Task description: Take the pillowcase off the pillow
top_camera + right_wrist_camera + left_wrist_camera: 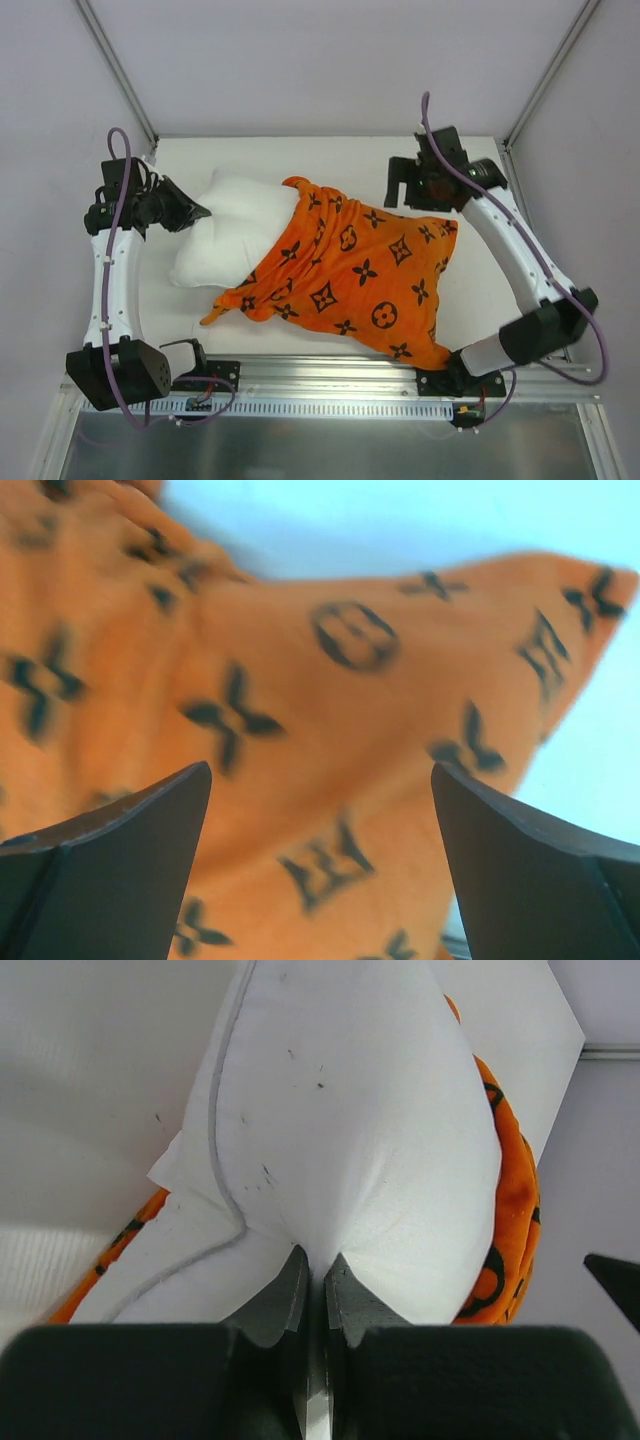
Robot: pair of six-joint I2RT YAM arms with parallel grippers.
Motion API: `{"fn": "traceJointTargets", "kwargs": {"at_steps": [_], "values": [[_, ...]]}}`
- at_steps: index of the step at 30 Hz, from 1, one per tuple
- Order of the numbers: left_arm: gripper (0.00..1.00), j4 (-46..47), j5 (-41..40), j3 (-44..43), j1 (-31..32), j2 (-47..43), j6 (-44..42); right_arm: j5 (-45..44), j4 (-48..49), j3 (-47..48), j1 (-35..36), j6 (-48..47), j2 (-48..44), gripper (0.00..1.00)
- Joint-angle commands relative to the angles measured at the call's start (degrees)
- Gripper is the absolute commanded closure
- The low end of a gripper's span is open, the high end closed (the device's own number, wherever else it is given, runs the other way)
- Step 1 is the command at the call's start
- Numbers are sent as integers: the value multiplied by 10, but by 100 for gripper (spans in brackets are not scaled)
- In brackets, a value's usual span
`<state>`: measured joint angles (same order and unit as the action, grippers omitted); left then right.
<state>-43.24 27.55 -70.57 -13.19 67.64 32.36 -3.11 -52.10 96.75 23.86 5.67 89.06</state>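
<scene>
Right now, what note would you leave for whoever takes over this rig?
Claws: the left claw is shut on the pillow, pinching its bare white end. The right claw is open and empty, above the far edge of the pillowcase.
Things: the pillow lies across the table, its left end exposed and the rest inside the pillowcase.
Done: the pillowcase is partly off.
Left: probably grip the pillowcase with the right claw and draw it off rightward.

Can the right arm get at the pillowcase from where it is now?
Probably yes. The right gripper is open well above the pillowcase, with orange fabric filling the view between its fingers and nothing in between. The left gripper, shut on a corner of the pillow, is well clear on the other side.
</scene>
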Motion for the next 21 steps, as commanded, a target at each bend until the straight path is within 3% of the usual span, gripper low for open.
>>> {"fn": "traceJointTargets", "kwargs": {"at_steps": [1, 8, 10, 14, 16, 17, 19, 20, 21], "values": [[100, 33, -21, 2, -4, -16, 1, -52, -33, -149, -14, -15, -152, 4], [100, 34, -29, 3, -4, -8, 2, 7, -59, -384, 29, 86, -373, 4], [100, 34, -27, 0, -4, 1, 2, 24, -54, -415, 68, 136, -410, 4], [100, 39, -22, -2, -4, 13, 7, 59, 1, -503, 120, 188, -400, 1], [100, 41, -23, -3, -4, 14, 10, 52, 21, -517, 134, 189, -381, 14], [100, 41, -22, -5, -4, 17, 10, 10, 23, -517, 134, 185, -359, 36], [100, 41, -21, -15, -4, 24, 3, -46, 11, -492, 117, 162, -336, 65], [100, 40, -21, -19, -4, 26, 2, -80, 0, -479, 98, 152, -314, 93], [100, 40, -20, -21, -4, 30, -2, -80, -1, -454, 38, 139, -306, 99]]}}
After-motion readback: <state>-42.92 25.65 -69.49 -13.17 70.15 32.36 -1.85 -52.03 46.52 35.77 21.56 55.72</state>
